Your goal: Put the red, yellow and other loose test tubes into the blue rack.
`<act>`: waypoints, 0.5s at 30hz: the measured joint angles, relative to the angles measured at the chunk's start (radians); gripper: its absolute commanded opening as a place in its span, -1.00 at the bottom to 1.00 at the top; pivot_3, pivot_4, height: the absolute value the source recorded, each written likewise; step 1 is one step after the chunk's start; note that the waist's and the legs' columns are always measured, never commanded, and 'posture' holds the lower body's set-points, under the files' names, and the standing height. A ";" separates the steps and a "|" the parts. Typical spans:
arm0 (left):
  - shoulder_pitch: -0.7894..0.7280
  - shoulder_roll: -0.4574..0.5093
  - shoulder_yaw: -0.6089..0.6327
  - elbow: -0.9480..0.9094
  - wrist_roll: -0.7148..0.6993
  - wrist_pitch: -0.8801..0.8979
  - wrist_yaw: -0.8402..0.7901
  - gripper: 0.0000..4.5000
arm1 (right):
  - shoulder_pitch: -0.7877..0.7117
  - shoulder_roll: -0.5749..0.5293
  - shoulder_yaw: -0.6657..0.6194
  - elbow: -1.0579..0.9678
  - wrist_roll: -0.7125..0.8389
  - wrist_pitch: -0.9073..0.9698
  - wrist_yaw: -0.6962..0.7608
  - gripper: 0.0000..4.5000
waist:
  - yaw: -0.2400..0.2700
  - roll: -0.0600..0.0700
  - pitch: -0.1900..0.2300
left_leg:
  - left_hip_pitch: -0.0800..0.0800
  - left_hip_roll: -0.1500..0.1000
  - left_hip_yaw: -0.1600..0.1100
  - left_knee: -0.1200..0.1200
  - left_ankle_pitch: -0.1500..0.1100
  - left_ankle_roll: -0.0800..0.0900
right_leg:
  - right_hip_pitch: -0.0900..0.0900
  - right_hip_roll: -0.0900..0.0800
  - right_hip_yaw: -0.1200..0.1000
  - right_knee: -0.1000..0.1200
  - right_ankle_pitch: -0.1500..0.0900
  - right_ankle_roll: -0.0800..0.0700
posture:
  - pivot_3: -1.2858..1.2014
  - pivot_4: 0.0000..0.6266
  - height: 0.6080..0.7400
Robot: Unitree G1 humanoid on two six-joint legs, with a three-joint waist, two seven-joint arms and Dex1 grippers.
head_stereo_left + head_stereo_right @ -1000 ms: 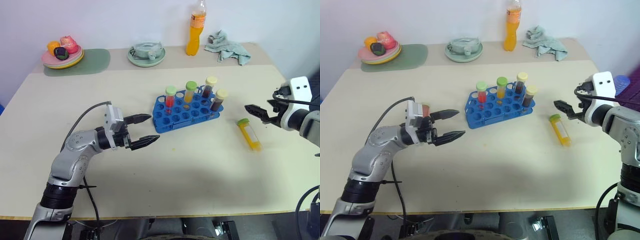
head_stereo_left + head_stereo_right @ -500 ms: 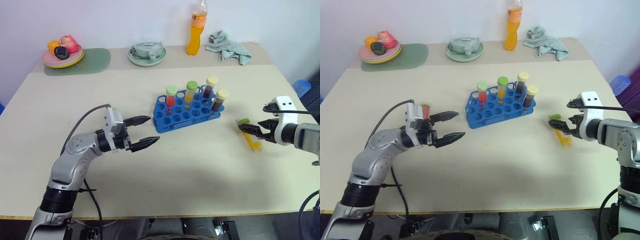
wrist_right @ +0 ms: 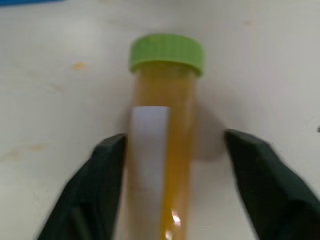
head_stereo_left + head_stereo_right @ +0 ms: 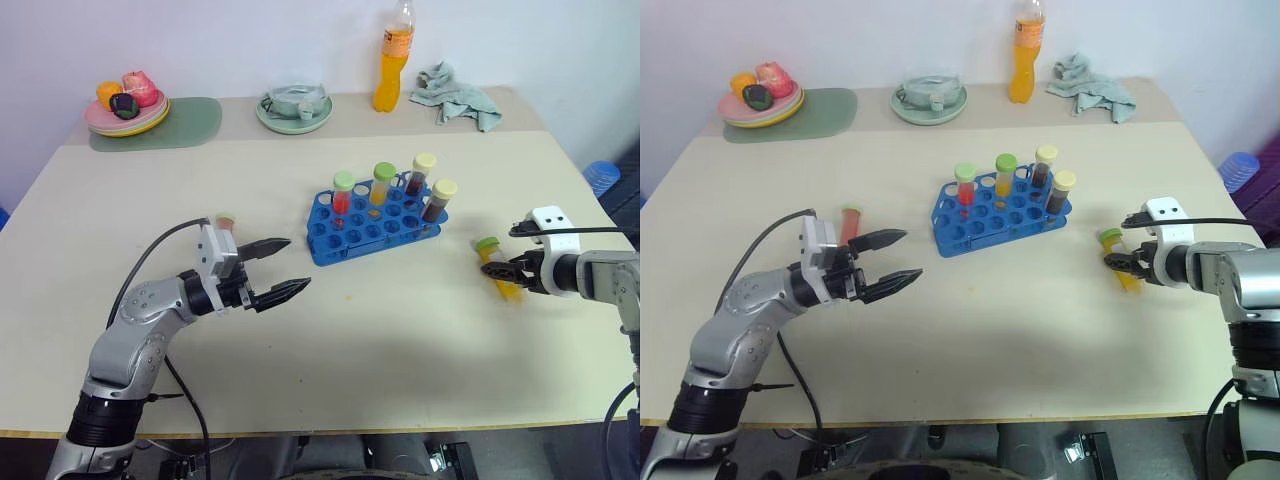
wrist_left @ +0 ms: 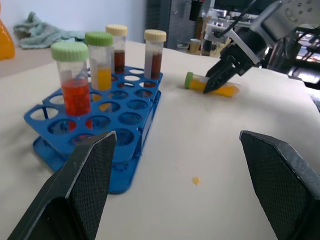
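Yellow liquid fills the green-capped tube (image 4: pixel 497 268) lying flat on the desk (image 4: pixel 400 340), right of the blue rack (image 4: pixel 372 226). Its long axis runs near to far, cap at the far end. Your right gripper (image 4: pixel 503 270) straddles it, jaws apart, one finger (image 3: pixel 95 190) touching its side, the other just clear. Your left gripper (image 4: pixel 275 270) hangs open, well left. Four capped tubes stand in the rack's far holes; a red tube (image 4: pixel 849 222) lies loose beside your left arm.
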 measured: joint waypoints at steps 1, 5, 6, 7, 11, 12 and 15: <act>0.001 -0.001 0.000 -0.003 0.000 0.000 0.004 0.80 | -0.006 -0.006 0.011 0.003 -0.002 -0.001 0.012 0.47 | -0.001 0.000 0.000 | 0.000 0.000 0.000 0.000 0.000 0.000 | 0.000 0.000 0.000 0.000 0.000 0.000 | 0.03 -0.52 1.00; 0.011 -0.005 0.000 -0.020 -0.001 0.001 0.019 0.80 | -0.042 -0.040 0.081 0.042 -0.032 -0.031 0.079 0.47 | -0.002 0.000 0.000 | 0.000 0.000 0.001 0.000 0.000 0.000 | 0.000 0.000 0.000 0.000 0.000 0.000 | 0.03 -0.52 1.00; 0.016 -0.005 0.000 -0.020 -0.001 0.002 0.022 0.80 | -0.058 -0.051 0.103 0.060 -0.043 -0.040 0.101 0.47 | -0.003 0.000 0.000 | 0.000 0.000 0.001 0.000 0.000 0.000 | 0.000 0.000 0.000 0.000 0.000 0.000 | 0.03 -0.52 1.00; 0.018 -0.006 0.000 -0.020 -0.001 0.003 0.024 0.80 | -0.076 -0.059 0.126 0.080 -0.052 -0.049 0.125 0.47 | -0.003 0.000 0.000 | 0.000 0.000 0.001 0.000 0.000 0.000 | 0.000 0.000 0.000 0.000 0.000 0.000 | 0.03 -0.52 1.00; 0.018 -0.006 0.000 -0.022 -0.001 0.005 0.029 0.80 | -0.118 -0.072 0.175 0.123 -0.080 -0.069 0.192 0.47 | -0.006 0.000 0.000 | 0.000 0.000 0.001 0.000 0.000 -0.001 | 0.000 0.000 0.000 0.000 0.000 0.000 | 0.03 -0.52 1.00; 0.018 -0.006 0.000 -0.022 -0.001 0.006 0.030 0.80 | -0.133 -0.074 0.192 0.135 -0.088 -0.070 0.212 0.47 | -0.008 0.000 0.000 | 0.000 0.000 0.001 0.000 -0.001 -0.001 | 0.000 0.000 0.001 0.000 0.000 0.000 | 0.03 -0.52 1.00; 0.018 -0.007 -0.001 -0.022 -0.002 0.007 0.031 0.80 | -0.167 -0.076 0.223 0.164 -0.107 -0.068 0.254 0.47 | -0.011 0.000 0.000 | 0.000 0.001 0.001 0.000 -0.001 -0.001 | -0.001 0.000 0.001 0.000 0.000 0.000 | 0.03 -0.52 1.00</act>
